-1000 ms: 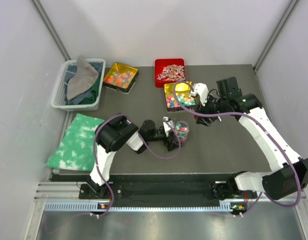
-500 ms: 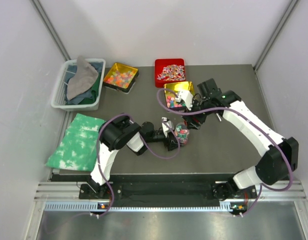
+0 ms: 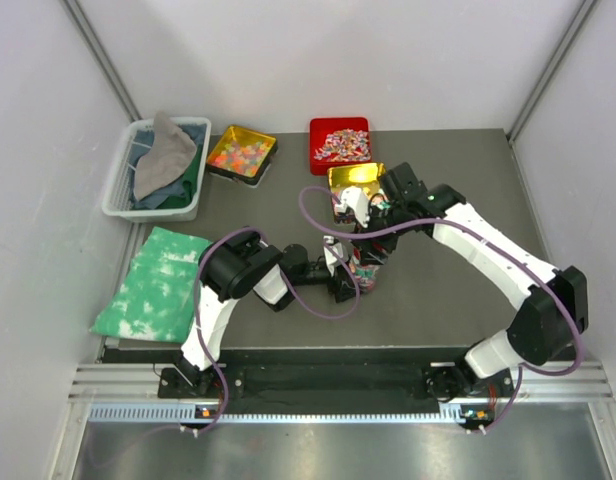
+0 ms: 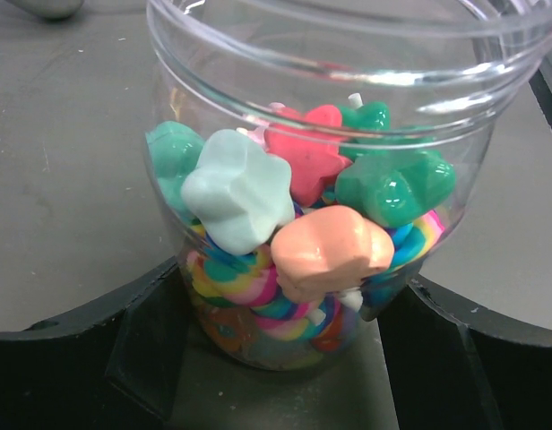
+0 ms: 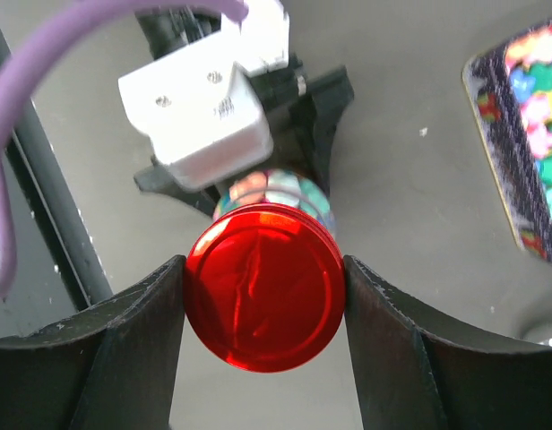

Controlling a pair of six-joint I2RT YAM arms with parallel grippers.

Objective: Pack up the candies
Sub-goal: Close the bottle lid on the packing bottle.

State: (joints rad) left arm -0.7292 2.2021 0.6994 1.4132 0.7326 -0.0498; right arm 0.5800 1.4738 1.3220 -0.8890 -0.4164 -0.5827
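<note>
Two grippers on one job here, and it all comes down to how the red lid (image 5: 263, 269) lines up over the jar (image 4: 348, 63). The right gripper (image 5: 264, 305) has the lid pinched flat between its fingers, one pad on each side of the rim. Past the lid, further out from those fingertips, a sliver of the jar pokes out on the side toward the left arm's white wrist block (image 5: 200, 107). So imo the lid isn't dead centre over the mouth yet and sits a touch short of it.

The left gripper (image 4: 285, 358) is closed around the lower part of the jar, a finger snug on each side. It holds the jar upright on the table (image 5: 410, 116) with the mouth open at the top. The candies (image 4: 294, 224) are inside, between those fingers, piled to a bit under the neck. There's more in the gold tray (image 5: 518, 134) off to one side of the right fingers.

My guess is a small nudge toward the left gripper, then straight down along the jar's upright axis. The right arm moves and the left just steadies.
</note>
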